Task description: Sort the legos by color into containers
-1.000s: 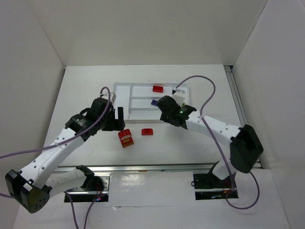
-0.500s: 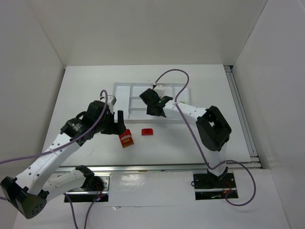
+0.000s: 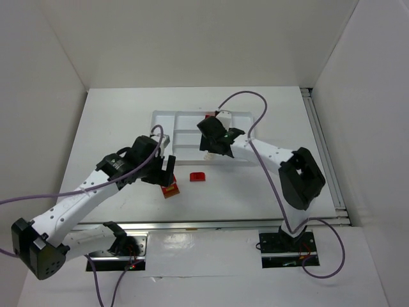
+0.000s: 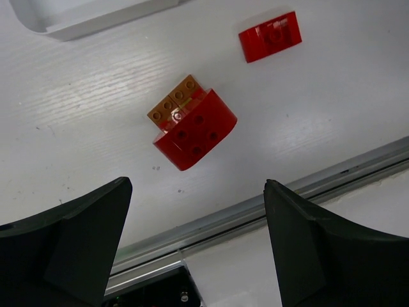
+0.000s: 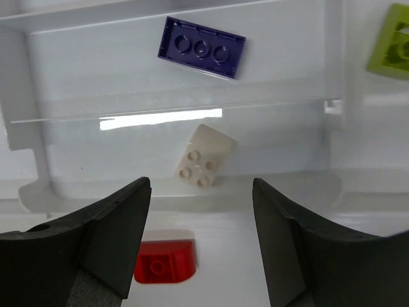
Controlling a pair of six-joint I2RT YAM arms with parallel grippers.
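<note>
The bricks are all hard moulded plastic, smooth and fairly shiny. The curved red brick (image 4: 195,131) catches the light most, the orange-brown brick (image 4: 174,103) and flat red brick (image 4: 270,36) a bit less. Same deal for the purple-blue brick (image 5: 202,47), cream brick (image 5: 204,156) and lime brick (image 5: 391,42). The tray (image 5: 77,83) is glossy white plastic with a bright reflection streak across it. The bench (image 4: 96,96) is matt white with a faint streaky grain, and the rail (image 4: 255,211) at its edge looks like brushed metal. The fingers (image 4: 64,243) of the left claw (image 4: 197,188) and right claw (image 5: 199,185) are matt black plastic, slightly grainy.
</note>
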